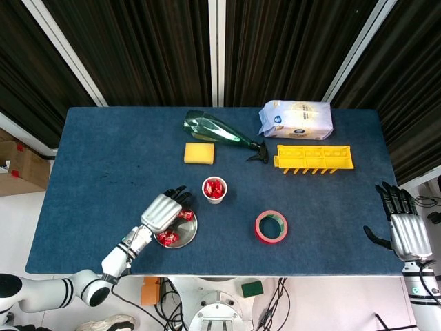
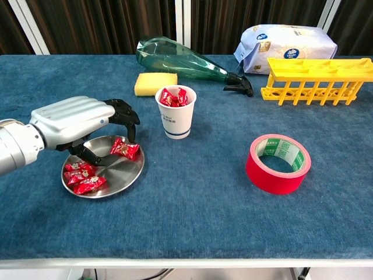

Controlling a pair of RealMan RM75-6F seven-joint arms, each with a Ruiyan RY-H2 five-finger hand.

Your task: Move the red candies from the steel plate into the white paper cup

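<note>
The steel plate [image 2: 118, 172] lies at the front left of the blue table. One red candy [image 2: 125, 150] rests on its far right side, and a few more candies [image 2: 81, 175] are heaped on its left. My left hand [image 2: 81, 123] hovers low over the plate, fingers curled down around the single candy and thumb beside it, and the candy still lies on the steel. The white paper cup [image 2: 176, 115] stands just right of the plate with red candies [image 2: 173, 97] inside. My right hand [image 1: 406, 233] hangs off the table's right edge, fingers spread and empty.
A red tape roll [image 2: 278, 163] lies right of the cup. Behind the cup are a yellow sponge [image 2: 155, 83] and a green bottle [image 2: 180, 59] on its side. A yellow rack [image 2: 315, 80] and a white bag [image 2: 287, 42] sit at the back right.
</note>
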